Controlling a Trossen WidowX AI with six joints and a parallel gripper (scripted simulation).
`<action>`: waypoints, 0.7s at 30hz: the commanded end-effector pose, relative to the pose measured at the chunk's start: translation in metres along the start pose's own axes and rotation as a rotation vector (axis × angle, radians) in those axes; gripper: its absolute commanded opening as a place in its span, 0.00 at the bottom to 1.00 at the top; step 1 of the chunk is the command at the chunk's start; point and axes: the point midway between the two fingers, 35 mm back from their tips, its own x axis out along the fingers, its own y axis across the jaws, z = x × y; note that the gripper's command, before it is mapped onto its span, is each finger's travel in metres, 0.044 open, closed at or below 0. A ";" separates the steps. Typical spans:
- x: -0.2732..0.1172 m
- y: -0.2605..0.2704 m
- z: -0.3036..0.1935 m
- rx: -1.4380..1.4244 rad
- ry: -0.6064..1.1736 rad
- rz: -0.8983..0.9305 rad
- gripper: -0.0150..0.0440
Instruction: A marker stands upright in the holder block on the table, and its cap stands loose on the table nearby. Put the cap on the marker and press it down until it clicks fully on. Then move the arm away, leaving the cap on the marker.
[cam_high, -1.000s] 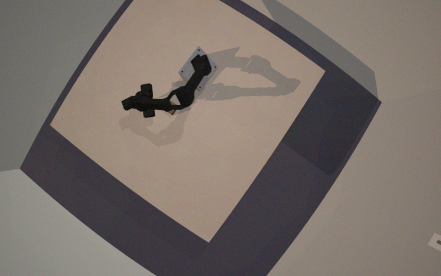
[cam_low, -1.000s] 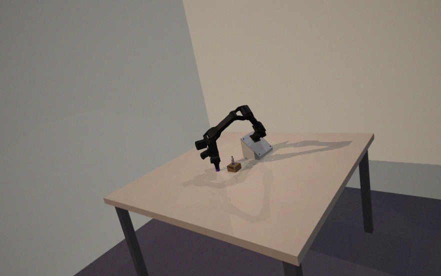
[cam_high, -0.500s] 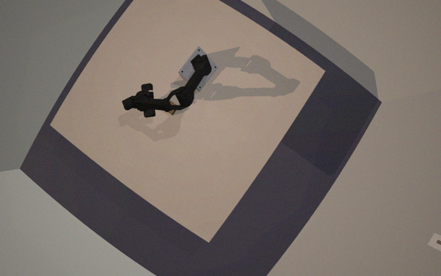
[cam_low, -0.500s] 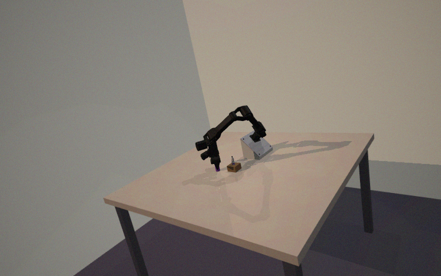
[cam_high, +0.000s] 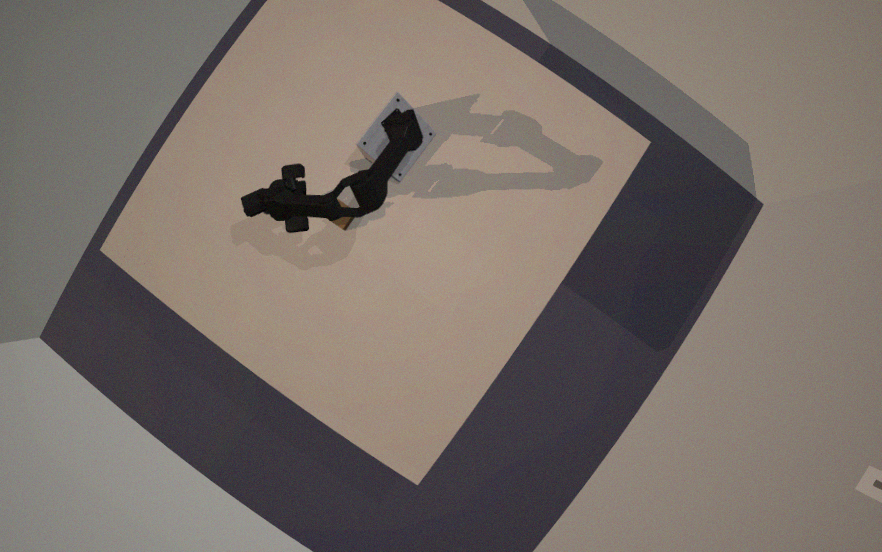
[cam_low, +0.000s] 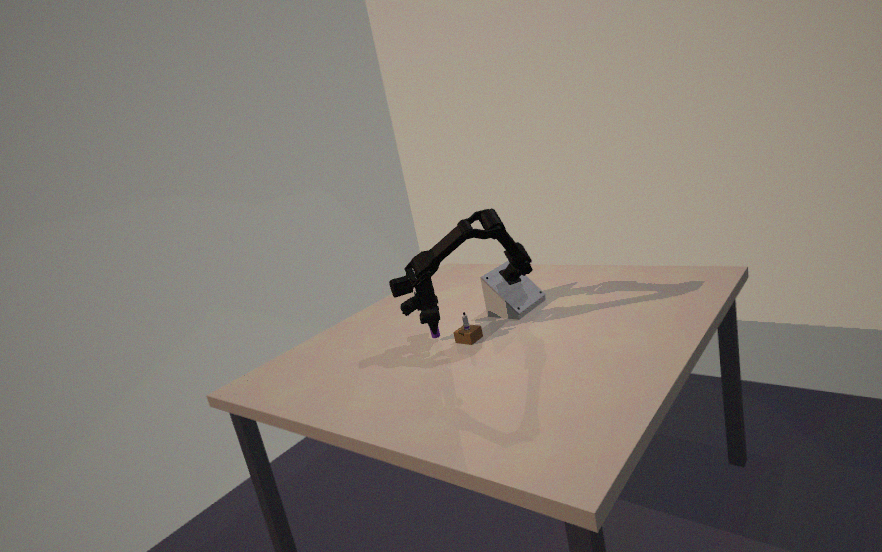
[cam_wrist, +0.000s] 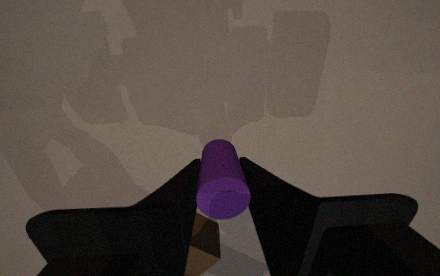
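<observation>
The purple cap (cam_low: 435, 334) (cam_wrist: 223, 187) stands upright between the fingertips. My gripper (cam_low: 434, 329) (cam_wrist: 220, 163) points down and is shut on the cap, with one finger on each side of it. The cap's lower end shows just below the fingertips in the exterior view; whether it touches the table I cannot tell. The marker (cam_low: 465, 321) stands upright, its dark tip up and bare, in the brown holder block (cam_low: 467, 335) (cam_high: 344, 223) (cam_wrist: 204, 258), a little to the right of the gripper in that view. In the top view the arm hides the marker and the cap.
The arm's grey wedge-shaped base mount (cam_high: 372, 139) (cam_low: 530, 298) stands on the table (cam_high: 416, 364) (cam_low: 520, 416) behind the holder block. The arm (cam_high: 312, 207) (cam_low: 448, 242) arches from it over the block. Shadows of the arm fall on the table.
</observation>
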 end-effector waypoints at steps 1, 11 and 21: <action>-0.018 0.004 0.003 -0.016 -0.018 0.004 0.25; -0.045 0.004 0.002 -0.019 -0.018 0.008 0.25; -0.057 0.014 -0.017 -0.018 -0.017 0.008 0.25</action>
